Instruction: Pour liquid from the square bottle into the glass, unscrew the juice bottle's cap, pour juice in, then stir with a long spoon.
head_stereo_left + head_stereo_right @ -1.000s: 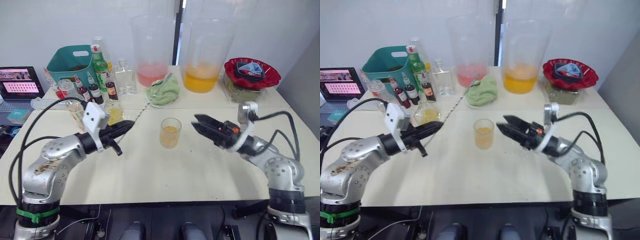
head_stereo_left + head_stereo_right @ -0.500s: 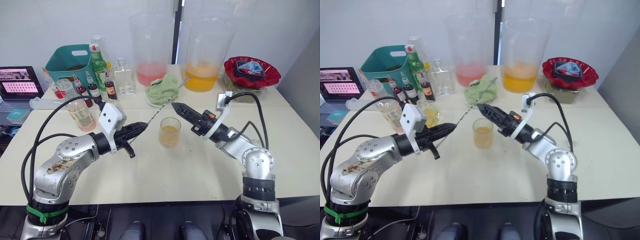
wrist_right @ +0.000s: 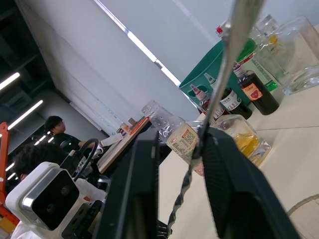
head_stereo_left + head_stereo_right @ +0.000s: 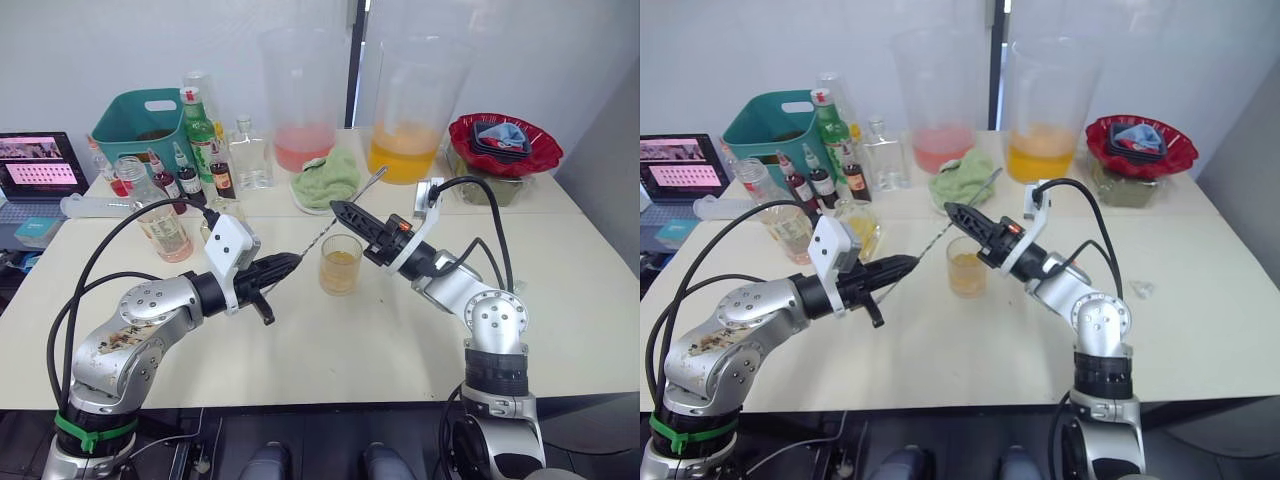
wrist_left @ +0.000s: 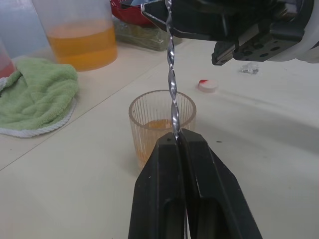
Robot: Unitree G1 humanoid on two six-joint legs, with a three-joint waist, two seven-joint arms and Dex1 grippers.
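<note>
My left gripper (image 4: 292, 262) is shut on the lower end of the long spoon (image 4: 318, 238). The spoon's twisted stem slants up over the glass (image 4: 341, 268), which holds a little orange liquid. My right gripper (image 4: 338, 208) sits higher on the same stem, above the glass, open, its fingers (image 3: 225, 164) either side of the stem (image 3: 219, 94) with a gap showing. The square bottle (image 4: 860, 232) stands behind my left wrist, with the juice bottle (image 4: 165, 230) further left. A small white cap (image 5: 208, 85) lies on the table beyond the glass.
Two huge pitchers, pink (image 4: 305, 110) and orange (image 4: 415, 120), stand at the back with a green cloth (image 4: 328, 180) before them. A teal basket (image 4: 145, 125), a green bottle (image 4: 201, 130) and small dark bottles crowd the back left, beside a laptop (image 4: 40, 170). A red bowl (image 4: 503, 145) sits back right.
My right gripper swung left and up from beside the glass onto the spoon stem, and its jaws narrowed. My left gripper carried the spoon rightward toward the glass.
</note>
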